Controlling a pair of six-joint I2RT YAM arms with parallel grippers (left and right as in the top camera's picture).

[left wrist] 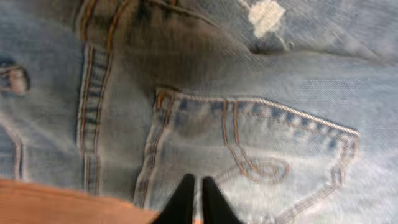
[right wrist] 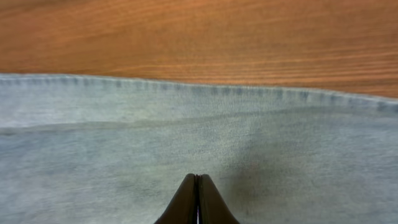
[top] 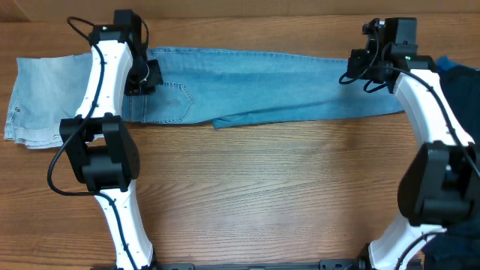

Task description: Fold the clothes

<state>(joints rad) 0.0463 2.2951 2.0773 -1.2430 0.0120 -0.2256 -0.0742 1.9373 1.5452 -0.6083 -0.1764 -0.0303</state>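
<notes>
Table (top: pixel 262 195) — wood, its near half bare between the two arms. Jeans (top: pixel 300 86): flat along the far side, long axis left to right, waist and back pocket (left wrist: pixel 249 155) leftward, hems rightward, far edge close to the table's far edge. Paler denim piece (top: pixel 37 97): far-left corner, beyond the waist. Left gripper (left wrist: pixel 194 182): fingers all but together over the pocket — whether cloth is pinched cannot be told. Right gripper (right wrist: pixel 196 179): fingers pressed together above the leg, holding nothing visible.

one jeans (top: pixel 285 82), one paler denim piece (top: pixel 34 101)
</notes>
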